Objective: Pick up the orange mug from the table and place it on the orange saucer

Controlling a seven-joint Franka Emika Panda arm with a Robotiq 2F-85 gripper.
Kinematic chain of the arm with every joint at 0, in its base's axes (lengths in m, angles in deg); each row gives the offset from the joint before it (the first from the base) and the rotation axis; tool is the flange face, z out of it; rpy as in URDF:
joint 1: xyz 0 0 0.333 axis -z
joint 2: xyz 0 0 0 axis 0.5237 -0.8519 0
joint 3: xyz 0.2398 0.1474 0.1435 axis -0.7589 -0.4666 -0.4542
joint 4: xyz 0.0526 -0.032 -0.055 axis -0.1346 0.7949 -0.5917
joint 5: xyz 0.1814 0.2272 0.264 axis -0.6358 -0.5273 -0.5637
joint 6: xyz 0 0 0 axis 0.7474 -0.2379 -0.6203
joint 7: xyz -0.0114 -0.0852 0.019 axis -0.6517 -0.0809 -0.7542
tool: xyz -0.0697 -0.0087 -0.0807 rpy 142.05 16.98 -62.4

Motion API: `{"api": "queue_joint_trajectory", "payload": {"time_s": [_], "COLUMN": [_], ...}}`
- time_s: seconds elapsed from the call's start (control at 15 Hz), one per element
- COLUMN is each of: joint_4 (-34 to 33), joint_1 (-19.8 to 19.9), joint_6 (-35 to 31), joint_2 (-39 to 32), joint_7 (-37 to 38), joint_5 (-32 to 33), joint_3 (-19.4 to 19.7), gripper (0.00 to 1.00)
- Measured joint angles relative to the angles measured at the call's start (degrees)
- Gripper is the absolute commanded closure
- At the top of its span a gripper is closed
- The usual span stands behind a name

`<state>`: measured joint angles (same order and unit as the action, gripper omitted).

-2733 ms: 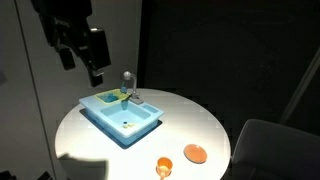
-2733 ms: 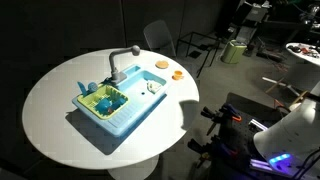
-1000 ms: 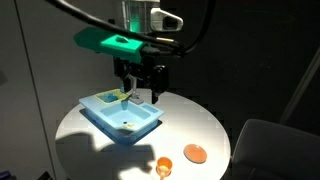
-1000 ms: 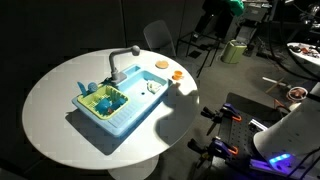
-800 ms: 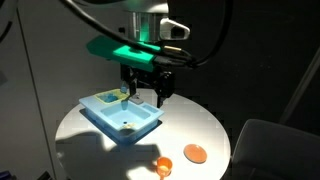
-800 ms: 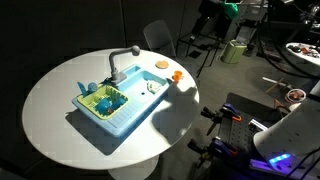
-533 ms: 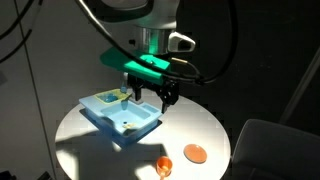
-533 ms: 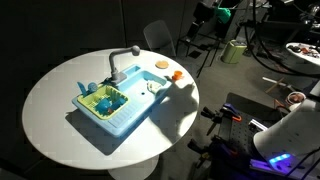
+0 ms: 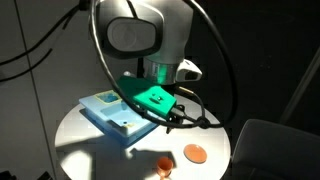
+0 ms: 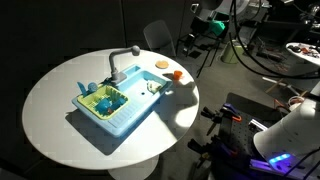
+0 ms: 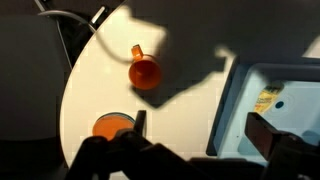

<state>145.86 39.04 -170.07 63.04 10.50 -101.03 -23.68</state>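
1. Orange mug: upright on the white table, near its edge, well clear of the blue tray.
2. Orange saucer: bare, near the mug but apart, at the same edge.
3. Gripper: fingers spread apart, empty, above the table.

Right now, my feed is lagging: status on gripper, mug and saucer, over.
Gripper open, empty. Orange mug upright on table, beside orange saucer, not touching. Nothing between them.
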Motion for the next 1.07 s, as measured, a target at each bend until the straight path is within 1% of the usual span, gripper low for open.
{"api": "queue_joint_trajectory", "payload": {"time_s": [0.6,1.07], "joint_4": [-0.58,-5.61], "joint_1": [6.22,9.83], "joint_6": [-5.01,-6.15], "joint_2": [-7.58,-14.64], "joint_7": [-1.56,-1.74], "joint_5": [-4.09,-5.09], "joint_3": [-2.64,-6.35], "gripper": [0.00,0.00]}}
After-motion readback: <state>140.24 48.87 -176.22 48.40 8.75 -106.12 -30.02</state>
